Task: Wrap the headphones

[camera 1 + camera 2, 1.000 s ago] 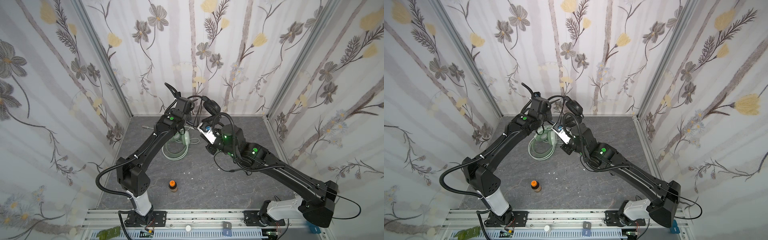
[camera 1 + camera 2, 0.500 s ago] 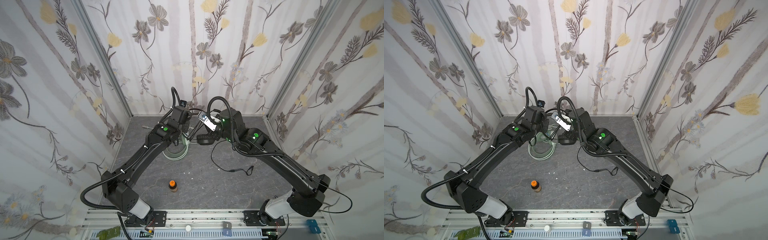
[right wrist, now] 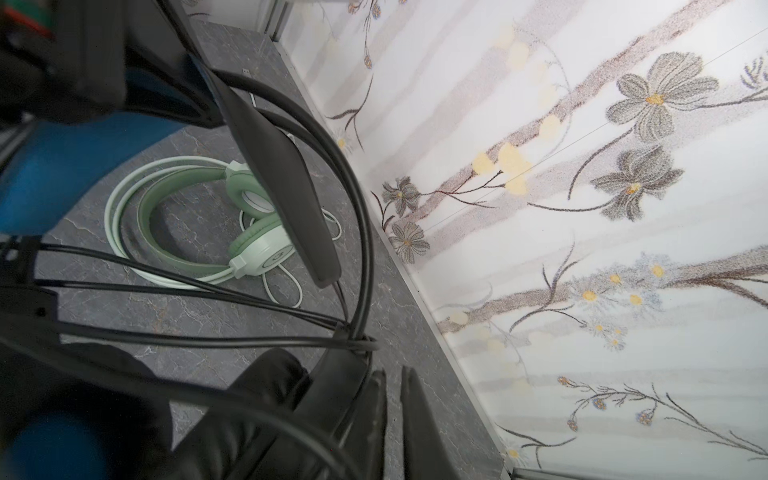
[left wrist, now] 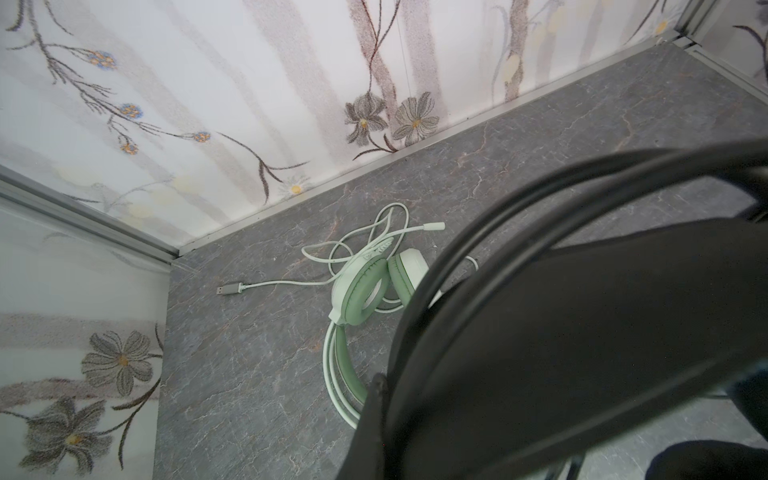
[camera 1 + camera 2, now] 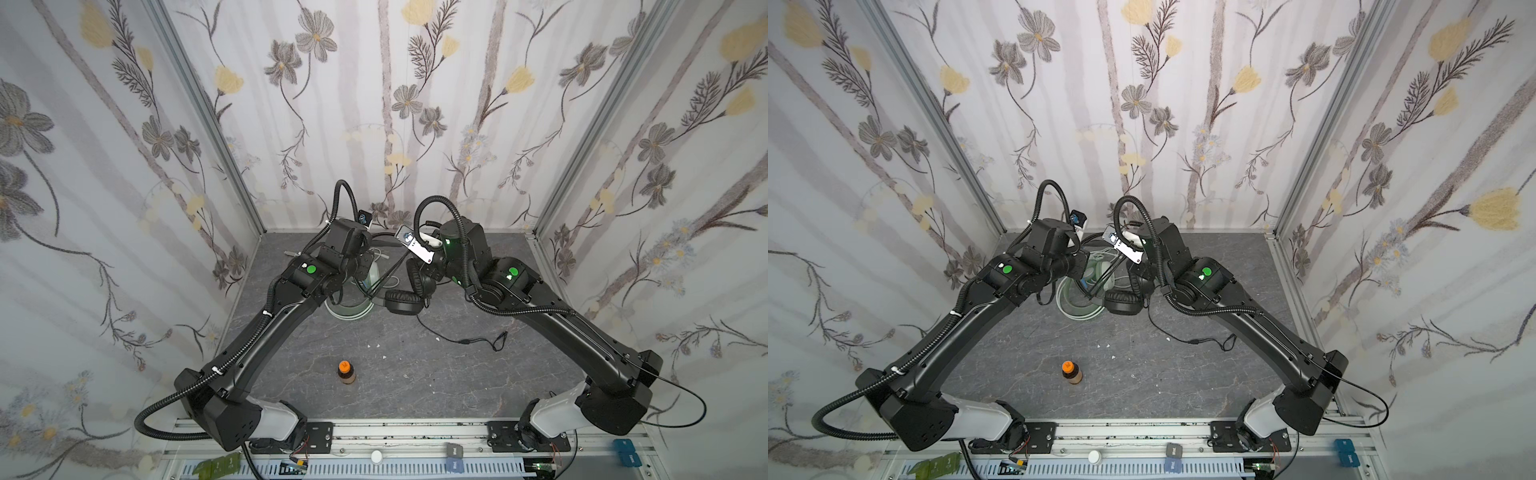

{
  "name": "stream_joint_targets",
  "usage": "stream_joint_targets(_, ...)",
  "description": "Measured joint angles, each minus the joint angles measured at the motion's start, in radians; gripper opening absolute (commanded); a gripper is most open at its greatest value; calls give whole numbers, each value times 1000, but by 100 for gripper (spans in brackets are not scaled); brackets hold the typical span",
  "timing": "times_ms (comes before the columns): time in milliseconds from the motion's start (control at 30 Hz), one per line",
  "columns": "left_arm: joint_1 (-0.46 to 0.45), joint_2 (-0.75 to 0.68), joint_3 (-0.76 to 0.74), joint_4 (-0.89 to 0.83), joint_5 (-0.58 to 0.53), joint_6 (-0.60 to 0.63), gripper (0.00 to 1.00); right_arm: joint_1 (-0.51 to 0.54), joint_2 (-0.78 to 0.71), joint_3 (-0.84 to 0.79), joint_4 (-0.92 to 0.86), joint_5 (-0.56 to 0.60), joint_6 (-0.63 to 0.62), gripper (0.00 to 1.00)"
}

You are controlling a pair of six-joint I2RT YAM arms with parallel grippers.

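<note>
Blur swallows black headset (image 3: 257, 399); left claw (image 4: 388, 374) mostly cropped.

Blurred, cropped black headset (image 4: 582, 332), half-hidden mint headset (image 5: 347, 316)

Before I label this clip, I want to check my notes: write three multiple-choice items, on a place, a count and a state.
1. Where does the orange-capped bottle stand?
A) against the back wall
B) held in a gripper
C) near the table's front edge, apart from both headsets

2. How many headsets are there?
A) one
B) two
C) three

3. The mint-green headset's white cable is:
A) lying loose on the table
B) wound round the headband
C) held by a gripper

1 C: it stands alone in both top views.
2 B: the mint-green one and a black headset.
3 A: it sprawls beside the ear cups in the left wrist view.
</note>
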Motion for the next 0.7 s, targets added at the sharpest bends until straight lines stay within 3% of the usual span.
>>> stream_joint_targets(700, 2, -89, 11, -55, 212, -14, 0, -106, -82, -140, 74, -33, 17, 19)
